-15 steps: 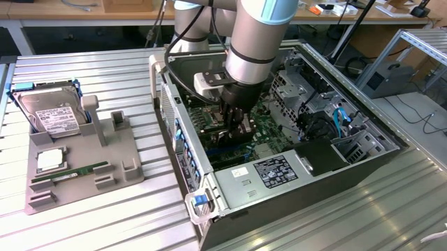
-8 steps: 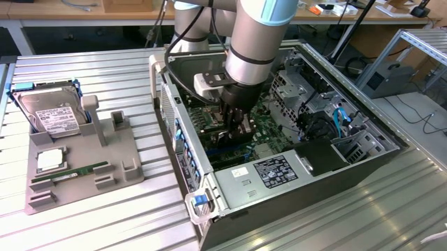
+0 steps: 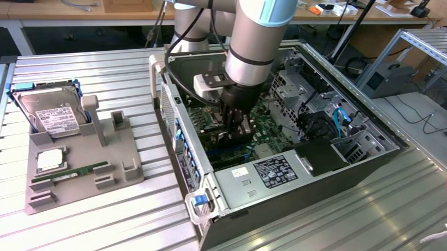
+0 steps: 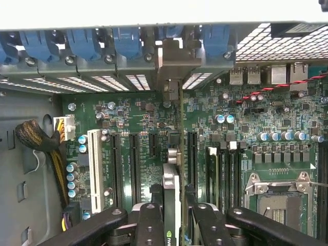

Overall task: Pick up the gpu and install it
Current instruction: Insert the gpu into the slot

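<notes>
My gripper [image 3: 235,125] reaches down into the open computer case [image 3: 279,175], low over the green motherboard [image 3: 269,128]. It is shut on the gpu [image 4: 172,187], which stands edge-on between the two black fingers [image 4: 149,225]. The card's silvery bracket [image 4: 172,61] sits against the case's rear wall, between the blue slot latches [image 4: 102,43]. The card runs in line with a gap between the long black expansion slots [image 4: 134,169] on the motherboard [image 4: 143,118]. Whether its lower edge is seated in a slot is hidden by the card and fingers.
A grey fixture tray [image 3: 119,167] at the exterior view's left holds a hard drive [image 3: 52,115], a processor chip [image 3: 49,159] and a green memory stick [image 3: 70,174]. Inside the case are a braided cable bundle [image 4: 36,138], a white slot [image 4: 95,169] and the CPU socket [image 4: 279,197].
</notes>
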`<state>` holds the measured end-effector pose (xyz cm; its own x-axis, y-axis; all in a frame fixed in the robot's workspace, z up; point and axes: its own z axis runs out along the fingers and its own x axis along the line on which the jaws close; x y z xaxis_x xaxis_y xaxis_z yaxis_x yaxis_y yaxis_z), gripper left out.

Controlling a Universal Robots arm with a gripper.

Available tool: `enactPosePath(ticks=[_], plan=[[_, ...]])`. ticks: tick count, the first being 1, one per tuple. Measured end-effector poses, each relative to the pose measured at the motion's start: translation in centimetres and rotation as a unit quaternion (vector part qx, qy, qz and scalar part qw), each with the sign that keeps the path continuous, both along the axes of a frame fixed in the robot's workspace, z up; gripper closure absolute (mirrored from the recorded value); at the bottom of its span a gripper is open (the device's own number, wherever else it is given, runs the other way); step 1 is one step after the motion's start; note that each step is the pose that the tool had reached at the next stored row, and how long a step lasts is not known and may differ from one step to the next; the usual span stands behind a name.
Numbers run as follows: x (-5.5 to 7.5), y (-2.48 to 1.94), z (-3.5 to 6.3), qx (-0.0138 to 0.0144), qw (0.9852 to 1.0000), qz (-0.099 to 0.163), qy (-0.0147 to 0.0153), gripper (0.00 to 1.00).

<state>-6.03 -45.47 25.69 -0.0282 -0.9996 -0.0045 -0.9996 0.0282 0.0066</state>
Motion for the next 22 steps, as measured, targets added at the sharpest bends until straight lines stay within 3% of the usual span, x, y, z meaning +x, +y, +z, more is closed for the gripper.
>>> enactPosePath(ticks=[13, 18, 22], plan=[[0.03, 0.02, 0.03, 0.0000, 1.0000, 0.000, -0.0004, 0.73], [0.05, 0.00, 0.32, -0.0006, 1.0000, 0.000, 0.0000, 0.73], [0.08, 0.00, 0.29, -0.0026, 1.0000, 0.000, 0.0000, 0.73]])
